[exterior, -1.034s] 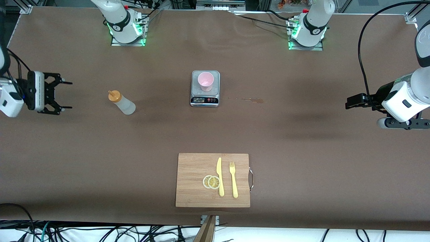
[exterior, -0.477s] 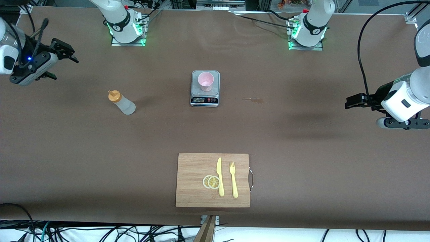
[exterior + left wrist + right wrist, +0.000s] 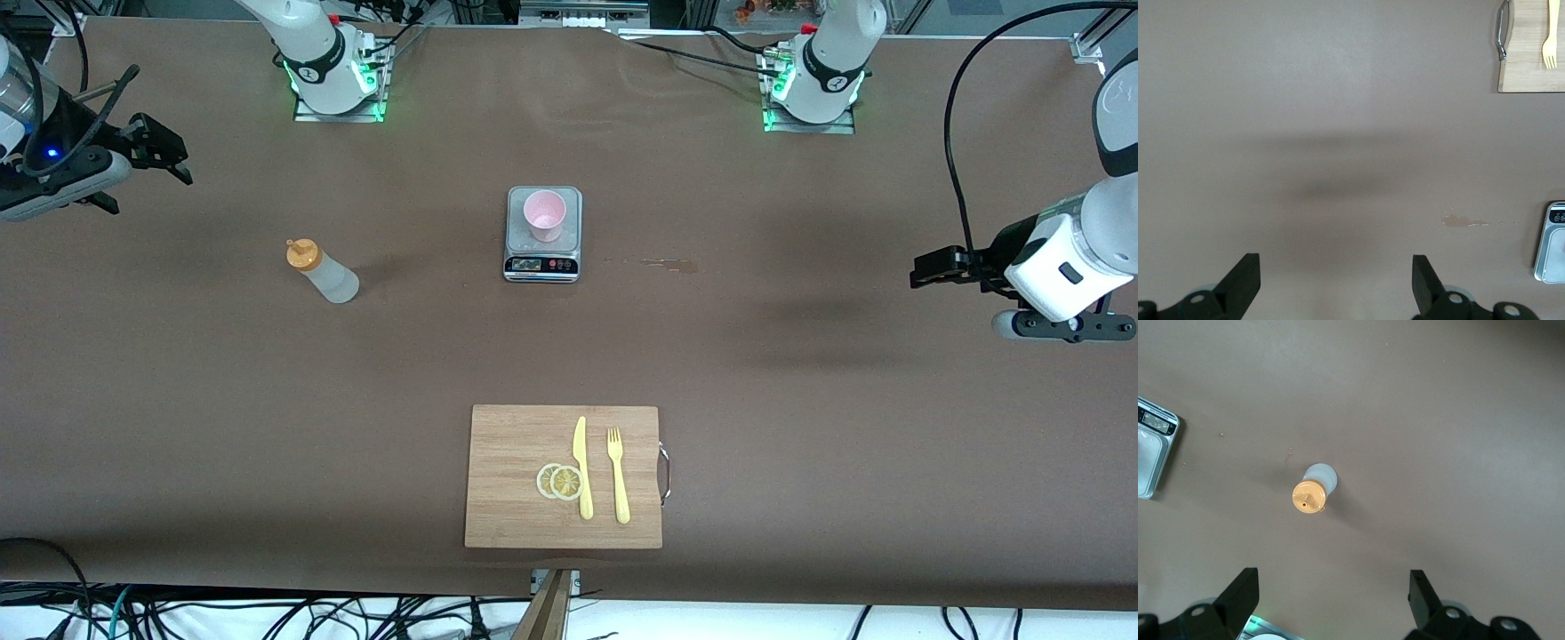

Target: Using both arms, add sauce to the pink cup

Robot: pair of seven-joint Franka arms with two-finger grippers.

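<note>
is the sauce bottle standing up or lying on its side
Standing up. The sauce bottle rests on its base on the table, orange cap on top; the right wrist view looks straight down onto that cap.

Quick count of what was on the surface (image 3: 800, 400): 1 sauce bottle (image 3: 324, 272), 1 pink cup (image 3: 544, 214), 1 kitchen scale (image 3: 543, 258) w/ the cup on it. Also 1 wooden cutting board (image 3: 516, 444), which had 2 lemon slices (image 3: 559, 481), 1 yellow knife (image 3: 582, 467) & 1 yellow fork (image 3: 617, 474). There was 1 small spill mark (image 3: 665, 263) too. 2 arms, so 2 tools: left tool (image 3: 929, 267), right tool (image 3: 164, 151).
</note>
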